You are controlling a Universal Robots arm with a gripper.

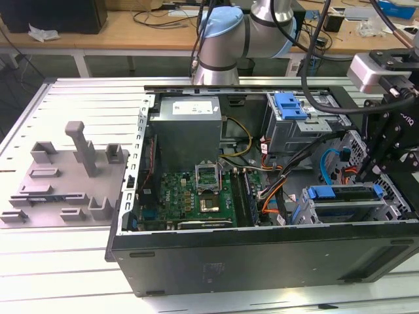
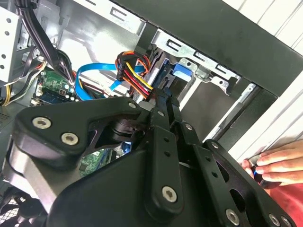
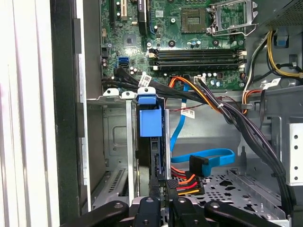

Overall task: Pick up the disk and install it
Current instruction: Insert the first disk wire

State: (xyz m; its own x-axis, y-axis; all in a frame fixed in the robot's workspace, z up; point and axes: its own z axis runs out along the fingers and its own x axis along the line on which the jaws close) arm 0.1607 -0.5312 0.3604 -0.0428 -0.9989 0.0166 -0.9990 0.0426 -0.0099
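- The computer case (image 1: 262, 255) lay on its side on the slatted metal table (image 1: 72, 98). It was open upward, with a smooth black outer wall and bare grey sheet metal inside.
- Inside sat a green motherboard (image 1: 196, 196) with a square silver socket and a plain grey power supply box (image 1: 190, 118) bearing a white sticker. Two cages stood toward the exterior view's right.
- The disk (image 1: 334, 194) sat in the nearer drive cage (image 1: 393, 203), at the case's corner on the exterior view's right.
- In the first wrist view the disk (image 3: 149, 120) stood edge-on between the thin, punched walls of that cage (image 3: 116, 132). Its bright blue plastic carrier showed at one end, and its dark edge ran toward me.
- The farther cage (image 1: 288, 131) carried a small blue plastic latch (image 1: 290, 104) on its top.
- My gripper (image 1: 366, 171), matte black with bolted links, hung at the end of the disk.
- In the first wrist view my gripper (image 3: 163, 204) lined up with the disk's edge. It was nearly closed, but I could not tell whether it was pinching the disk.
- A flat, glossy blue cable (image 3: 213, 156) looped across the case floor beside the cage. A bundle of red, orange and black wires (image 3: 187, 182) ended in a black plug close to the disk's edge.
- In the second wrist view a person's hand (image 2: 279, 163) rested at the outer wall of the case.
- A grey, blocky plastic fixture (image 1: 65, 176) with upright posts stood on the table, well apart from the case, at the exterior view's left.
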